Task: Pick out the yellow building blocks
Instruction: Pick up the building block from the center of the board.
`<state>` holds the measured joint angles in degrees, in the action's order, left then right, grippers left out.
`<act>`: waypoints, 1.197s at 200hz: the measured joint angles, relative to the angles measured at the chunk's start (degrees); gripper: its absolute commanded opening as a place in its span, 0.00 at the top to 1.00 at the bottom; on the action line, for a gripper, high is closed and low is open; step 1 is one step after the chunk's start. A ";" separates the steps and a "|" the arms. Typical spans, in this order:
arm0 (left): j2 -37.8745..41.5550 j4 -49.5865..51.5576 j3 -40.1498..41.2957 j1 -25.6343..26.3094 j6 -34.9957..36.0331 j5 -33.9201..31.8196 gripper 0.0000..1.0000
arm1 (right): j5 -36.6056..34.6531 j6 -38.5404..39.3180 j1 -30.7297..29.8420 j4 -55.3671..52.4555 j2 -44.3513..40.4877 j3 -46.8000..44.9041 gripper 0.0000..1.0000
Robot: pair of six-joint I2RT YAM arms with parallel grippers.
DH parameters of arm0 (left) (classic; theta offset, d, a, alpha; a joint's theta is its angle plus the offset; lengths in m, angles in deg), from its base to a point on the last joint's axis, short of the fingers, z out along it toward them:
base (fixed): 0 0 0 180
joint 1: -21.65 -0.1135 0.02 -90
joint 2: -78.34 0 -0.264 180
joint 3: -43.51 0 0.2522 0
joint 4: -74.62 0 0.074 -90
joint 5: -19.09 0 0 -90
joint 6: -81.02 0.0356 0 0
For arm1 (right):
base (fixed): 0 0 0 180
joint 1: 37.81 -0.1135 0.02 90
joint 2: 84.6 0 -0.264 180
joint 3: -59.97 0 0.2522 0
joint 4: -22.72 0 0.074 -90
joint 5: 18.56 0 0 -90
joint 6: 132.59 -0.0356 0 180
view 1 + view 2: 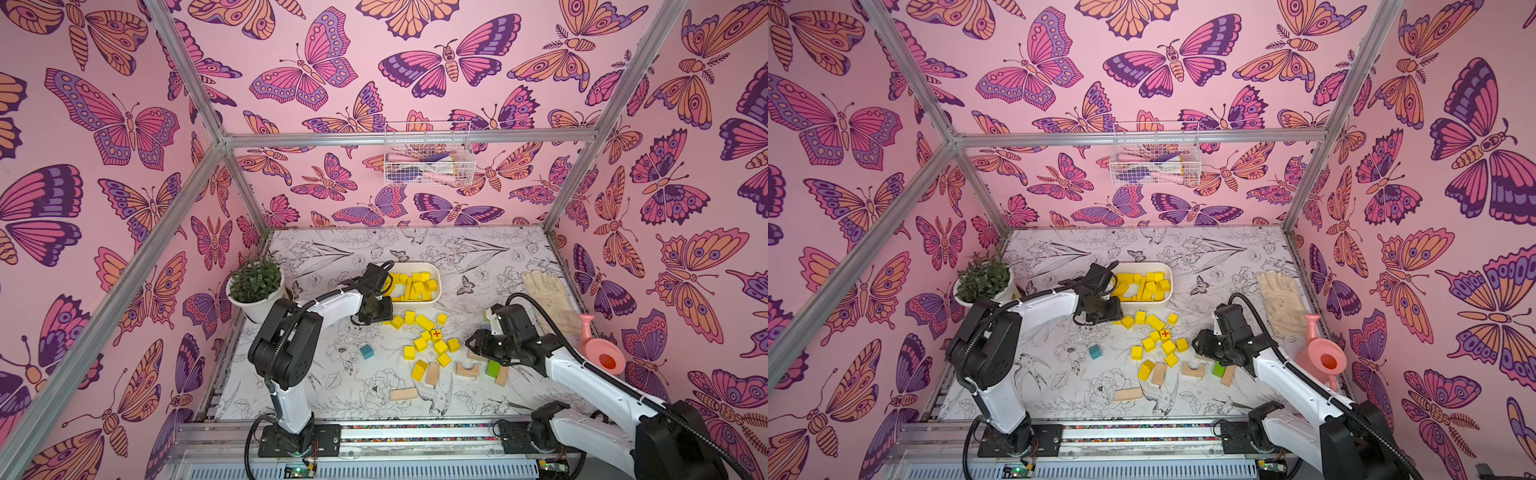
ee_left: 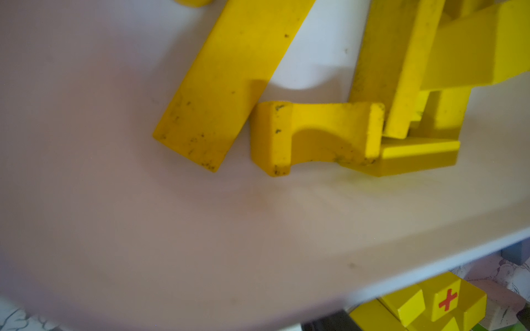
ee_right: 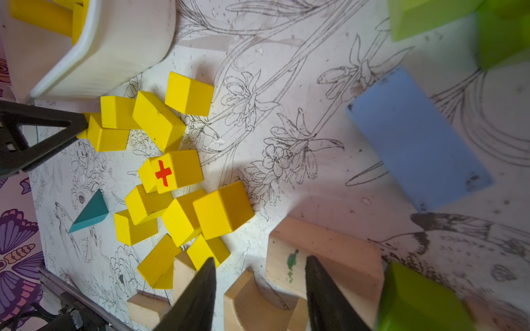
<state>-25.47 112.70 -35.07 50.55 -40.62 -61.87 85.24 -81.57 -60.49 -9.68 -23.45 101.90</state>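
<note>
Surface: white table (image 1: 353, 407) printed with line-drawn flowers and birds, ringed by pink butterfly walls.
Left arm: the left gripper (image 1: 382, 318) sits low at the near-left corner of the white bin (image 3: 120, 51). One finger (image 3: 76, 127) touches a yellow cube (image 3: 107, 139) with its tip, but whether the jaws pinch it cannot be told.
Right arm: the right gripper (image 3: 261, 259) has its fingers spread, above tan blocks (image 3: 324, 258) on the right.
Loose pile: yellow building blocks (image 1: 432, 345) lie between the two grippers. The cross cube (image 3: 172, 172) is mid-cluster, cross facing up.
Binned pile: more yellow blocks fill the bin, just right of the left gripper and beyond the loose pile.
Long axes: the oblong block (image 1: 424, 321) runs far-left to near-right, and the bars (image 1: 409, 286) in the bin run roughly near–far.
Outward: a teal block (image 1: 366, 351) lies left of the pile and a green block (image 1: 493, 368) right.
</note>
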 measured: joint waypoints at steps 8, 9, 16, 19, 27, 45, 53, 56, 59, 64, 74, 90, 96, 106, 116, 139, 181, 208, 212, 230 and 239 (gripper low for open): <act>0.00 0.37 0.00 0.00 -0.13 -0.17 0.65 | 0.02 0.00 0.04 0.00 -0.02 0.00 0.49; 0.00 0.44 0.00 0.00 -0.17 -0.28 0.65 | 0.02 0.02 0.04 0.00 -0.02 0.00 0.49; 0.00 0.81 0.00 0.04 -0.07 -0.48 0.67 | 0.02 0.02 0.07 0.02 -0.02 0.00 0.49; 0.00 0.85 0.00 0.04 0.04 -0.48 0.68 | 0.02 0.02 0.07 0.02 -0.02 0.00 0.49; 0.04 0.94 -0.04 0.04 -0.04 -0.57 0.70 | 0.04 0.02 0.11 0.00 -0.02 0.00 0.49; 0.13 1.01 -0.15 0.04 0.07 -0.94 0.73 | 0.17 0.02 0.17 0.02 -0.02 0.00 0.48; 0.17 1.01 -0.15 0.04 0.09 -1.01 0.73 | 0.24 0.02 0.17 0.02 -0.04 0.00 0.48; 0.20 1.01 -0.15 0.04 0.11 -1.03 0.73 | 0.24 0.00 0.20 0.02 -0.07 0.00 0.48; 0.20 1.01 -0.15 0.04 0.11 -1.03 0.73 | 0.24 0.00 0.20 0.02 -0.09 -0.02 0.48; 0.20 1.01 -0.15 0.04 0.11 -1.07 0.73 | 0.24 0.00 0.20 0.02 -0.09 -0.02 0.48; 0.22 1.03 -0.15 0.04 0.11 -1.11 0.74 | 0.28 0.00 0.20 0.02 -0.11 -0.02 0.48; 0.22 1.03 -0.15 0.04 0.11 -1.11 0.76 | 0.31 0.00 0.20 0.02 -0.20 -0.02 0.48; 0.24 1.03 -0.15 0.04 0.11 -1.11 0.77 | 0.31 0.02 0.20 0.02 -0.26 -0.02 0.48; 0.24 1.03 -0.15 0.04 0.13 -1.11 0.78 | 0.35 0.02 0.20 0.02 -0.42 -0.02 0.48; 0.26 1.03 -0.15 0.04 0.28 -1.11 0.78 | 0.37 0.00 0.20 0.02 -0.55 -0.02 0.48; 0.37 1.01 -0.11 0.04 0.85 -1.09 0.78 | 0.37 0.02 0.20 0.02 -0.61 -0.02 0.48; 1.77 1.11 1.42 0.04 2.10 -1.60 0.75 | 0.42 0.00 0.22 0.02 -0.61 -0.02 0.48; 1.81 2.29 1.18 0.04 2.62 -3.32 0.67 | 0.42 0.00 0.22 0.02 -0.61 -0.02 0.48; 1.79 2.71 1.07 0.04 2.64 -3.63 0.66 | 0.42 0.00 0.22 0.02 -0.61 -0.02 0.48; 1.36 4.46 0.37 0.04 2.89 -4.98 0.61 | 0.42 0.02 0.39 0.02 -0.61 -0.02 0.48; 0.98 5.14 0.20 0.04 3.04 -5.51 0.61 | 0.42 0.00 0.48 0.02 -0.61 -0.04 0.48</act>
<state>-24.48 117.84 -34.87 50.59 -37.58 -67.38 85.66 -81.57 -60.01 -9.66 -24.07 101.85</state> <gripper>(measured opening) 0.382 0.520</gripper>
